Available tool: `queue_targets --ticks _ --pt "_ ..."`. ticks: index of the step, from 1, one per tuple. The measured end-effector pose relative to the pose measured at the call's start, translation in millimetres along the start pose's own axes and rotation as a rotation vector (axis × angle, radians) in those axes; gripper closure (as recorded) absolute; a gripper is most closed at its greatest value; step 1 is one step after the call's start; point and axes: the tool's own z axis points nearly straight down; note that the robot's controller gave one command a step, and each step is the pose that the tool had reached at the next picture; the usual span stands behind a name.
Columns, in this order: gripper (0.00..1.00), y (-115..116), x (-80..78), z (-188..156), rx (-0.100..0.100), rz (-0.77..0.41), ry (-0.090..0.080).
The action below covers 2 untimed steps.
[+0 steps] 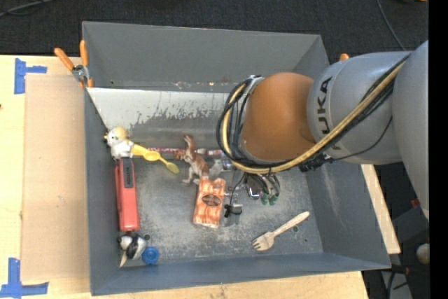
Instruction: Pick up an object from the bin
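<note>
Probably beside the gripper (pixel 234 206), orange packet (pixel 208 203) runs front-to-back.

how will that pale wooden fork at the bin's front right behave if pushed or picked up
The fork looks thin and flat, so probably light and stiff. Lying flat on the bin floor, it would likely slide, not roll. Its thin tines may snap if squeezed.

The bin (pixel 203 59) is grey, its floor speckled. At left lie a red bar (pixel 127 196), a white-and-yellow toy (pixel 119 143) and a yellow spoon (pixel 155 156). In the middle are a brown figure (pixel 192 161) and an orange packet (pixel 210 203) printed brown and white. Near right, a beige fork (pixel 280 231); near left, a blue cap (pixel 150 255).
</note>
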Motion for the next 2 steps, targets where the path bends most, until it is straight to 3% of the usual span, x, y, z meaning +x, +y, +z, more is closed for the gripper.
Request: queue_targets --ticks 1,2 --pt "0.00 -9 -13.3 35 0.002 -0.224 -0.001" --pt "0.00 4 -37.0 28 0.000 -0.212 0.001"
